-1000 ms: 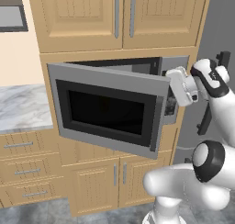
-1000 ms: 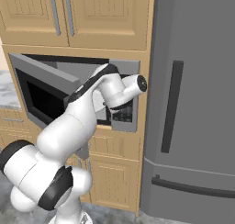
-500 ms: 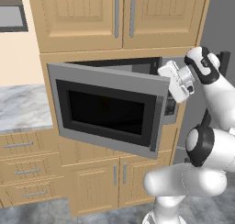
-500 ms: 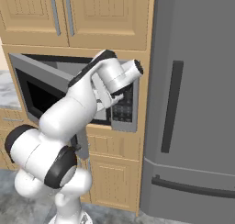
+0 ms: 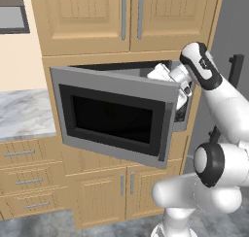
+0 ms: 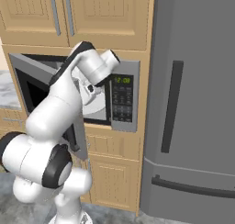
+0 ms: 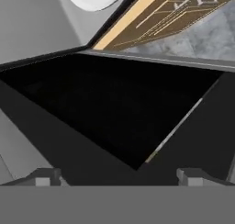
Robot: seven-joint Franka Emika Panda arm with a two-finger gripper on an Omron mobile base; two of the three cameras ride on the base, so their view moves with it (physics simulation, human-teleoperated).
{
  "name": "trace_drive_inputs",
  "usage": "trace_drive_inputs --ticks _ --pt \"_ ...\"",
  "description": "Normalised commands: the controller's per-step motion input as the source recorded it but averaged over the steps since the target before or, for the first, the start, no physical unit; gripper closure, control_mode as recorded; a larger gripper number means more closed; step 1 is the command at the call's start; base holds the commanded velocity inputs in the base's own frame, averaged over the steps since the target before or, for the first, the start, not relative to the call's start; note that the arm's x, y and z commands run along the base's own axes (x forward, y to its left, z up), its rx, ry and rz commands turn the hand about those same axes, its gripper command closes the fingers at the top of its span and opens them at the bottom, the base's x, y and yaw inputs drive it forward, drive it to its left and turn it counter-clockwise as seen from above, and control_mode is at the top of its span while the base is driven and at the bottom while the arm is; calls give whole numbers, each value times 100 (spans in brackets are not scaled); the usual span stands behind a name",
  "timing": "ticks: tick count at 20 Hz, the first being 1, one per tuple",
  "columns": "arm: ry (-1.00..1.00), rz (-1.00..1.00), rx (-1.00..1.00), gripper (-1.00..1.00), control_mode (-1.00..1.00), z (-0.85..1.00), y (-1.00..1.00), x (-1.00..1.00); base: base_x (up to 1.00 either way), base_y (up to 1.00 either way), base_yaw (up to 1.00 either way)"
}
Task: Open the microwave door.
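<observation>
Gaping microwave door [image 5: 116, 117], tool [image 5: 181, 91] spread behind

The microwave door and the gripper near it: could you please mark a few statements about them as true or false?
1. The microwave door stands partly open, swung out from the microwave. True.
2. The gripper is clamped on the door's handle. False: its jaws are wide open with nothing between them.
3. The keypad panel shows a lit green display. True.
4. The fridge stands to the left of the microwave. False: it stands to the right, seen from the right base view.
5. The cabinet doors above the microwave are open. False: they are closed.
</observation>
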Motion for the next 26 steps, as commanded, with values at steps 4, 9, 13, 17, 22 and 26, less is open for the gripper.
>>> trace_drive_inputs --ticks 4,9,13,17,22,26 --pt "0 27 0 -100 -100 40 68 -100 0 0 0" --pt "0 26 2 -100 -100 25 85 -99 0 0 0" --pt "0 21 2 -100 -100 0 100 -73 0 0 0" --pt "0 15 1 -100 -100 0 100 -53 0 0 0" --pt "-1 5 5 -100 -100 -4 100 -23 0 0 0" --pt "-13 -1 5 -100 -100 0 81 -1 0 0 0"
